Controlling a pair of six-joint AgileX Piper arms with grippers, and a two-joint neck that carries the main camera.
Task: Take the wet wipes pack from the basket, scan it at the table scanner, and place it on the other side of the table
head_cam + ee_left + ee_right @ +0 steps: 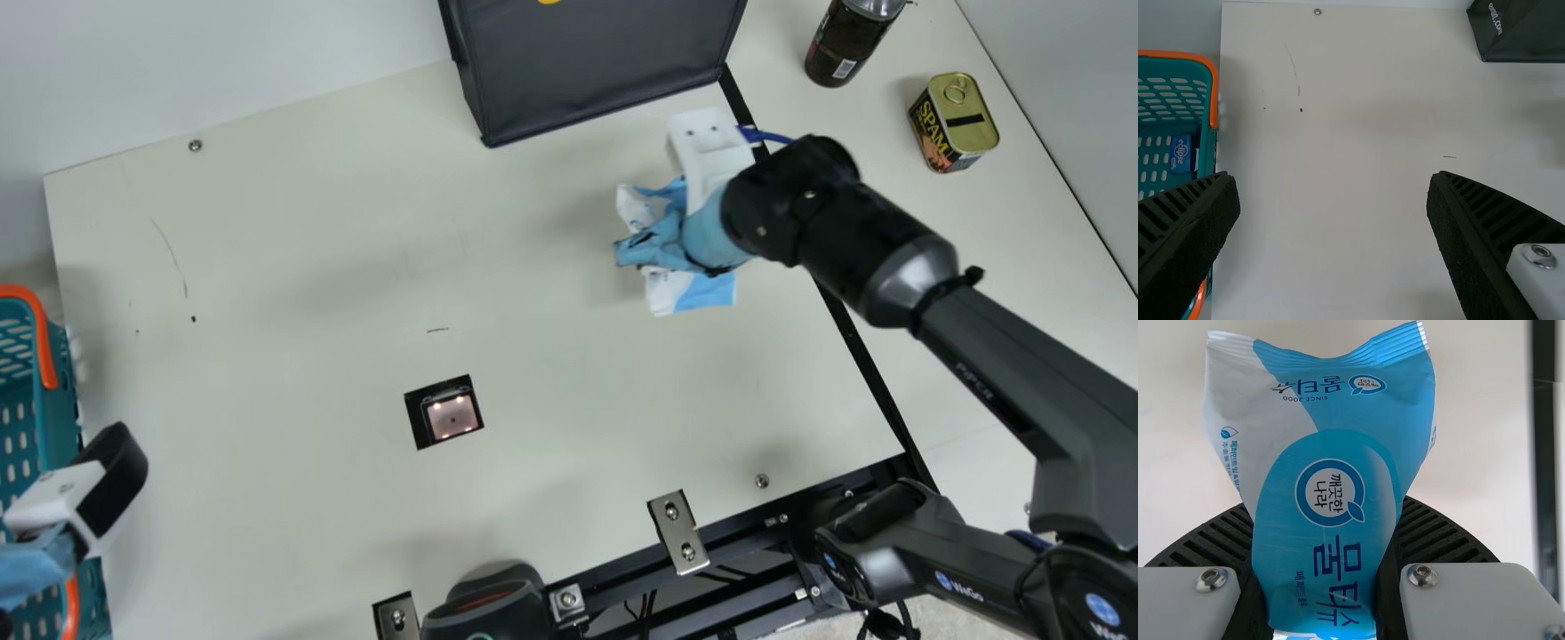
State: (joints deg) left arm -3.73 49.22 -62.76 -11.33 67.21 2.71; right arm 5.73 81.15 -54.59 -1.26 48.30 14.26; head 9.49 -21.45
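Right of centre in the frame, your right claw (709, 164) is clamped on the wet wipes pack (683, 293) over the desk (311, 293); lower left, your left claw (114, 471) stands apart.

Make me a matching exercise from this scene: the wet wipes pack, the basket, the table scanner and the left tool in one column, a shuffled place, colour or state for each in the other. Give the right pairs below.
Column one
1. wet wipes pack
2. basket
3. table scanner
4. left tool

Column two
A. set into the table, with a black surround
B. held by the right tool
C. open, with nothing between its fingers
D. teal and orange

Right pairs: 1-B, 2-D, 3-A, 4-C
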